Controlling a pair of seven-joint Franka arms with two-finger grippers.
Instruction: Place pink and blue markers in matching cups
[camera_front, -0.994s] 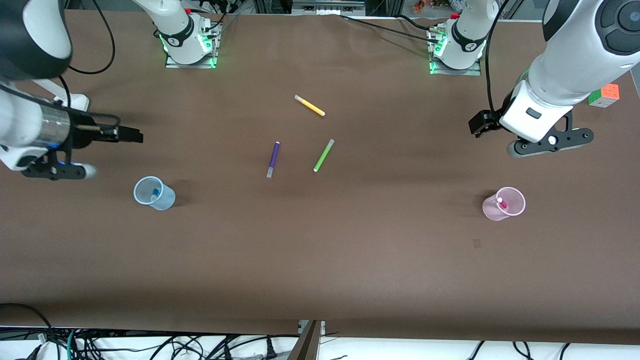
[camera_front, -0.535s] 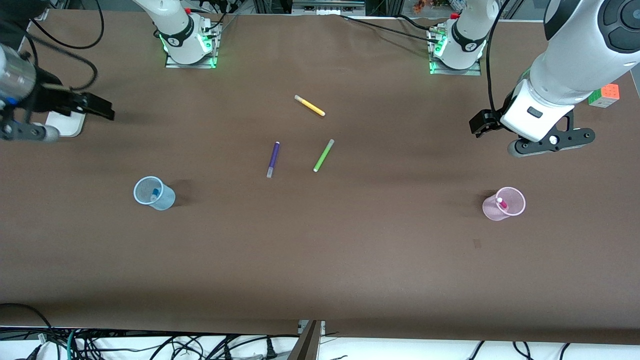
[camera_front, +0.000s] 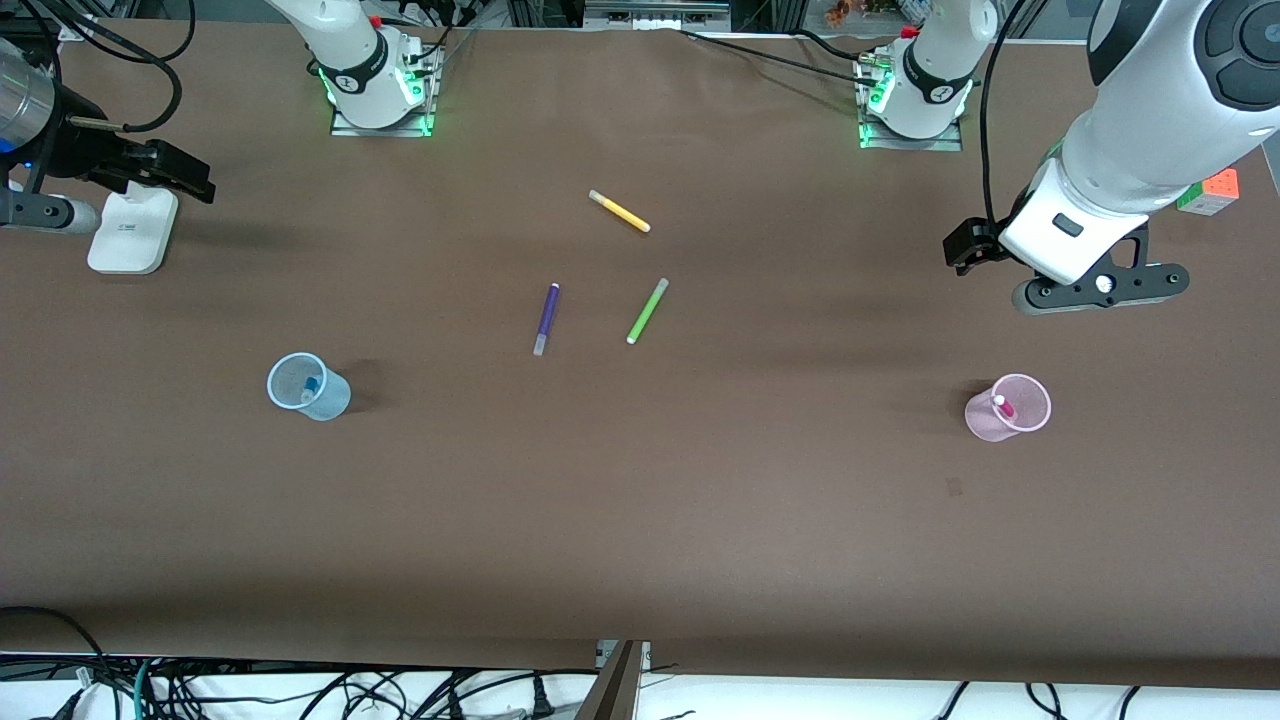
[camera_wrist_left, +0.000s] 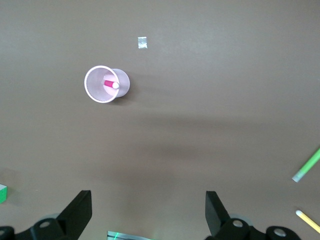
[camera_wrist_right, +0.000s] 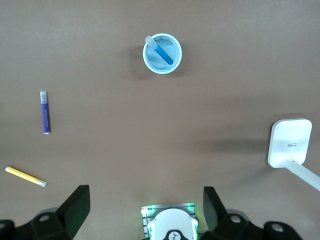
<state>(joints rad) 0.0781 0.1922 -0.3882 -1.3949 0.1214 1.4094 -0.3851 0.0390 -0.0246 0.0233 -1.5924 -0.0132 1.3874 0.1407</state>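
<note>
While both arms hang above the bench, the blue marker (camera_wrist_right: 162, 52) stands tilted inside the light blue cup (camera_front: 307, 386), and the pink marker (camera_wrist_left: 110, 84) leans inside the light pink cup (camera_front: 1008, 408). Each cup sits upright, the blue one toward the right arm's end, the pink one toward the left arm's end. The left end effector (camera_wrist_left: 147, 215) is spread wide over bare bench. The right end effector (camera_wrist_right: 145, 212) is also spread, empty, near a white device (camera_front: 132, 232). Purple (camera_front: 545, 318), green (camera_front: 647, 311) and yellow (camera_front: 619, 211) markers lie mid-bench.

markers (camera_front: 546, 318): 5 | cups (camera_front: 307, 385): 2 | cube (camera_front: 1208, 190): 1 | white device (camera_front: 131, 233): 1
</note>
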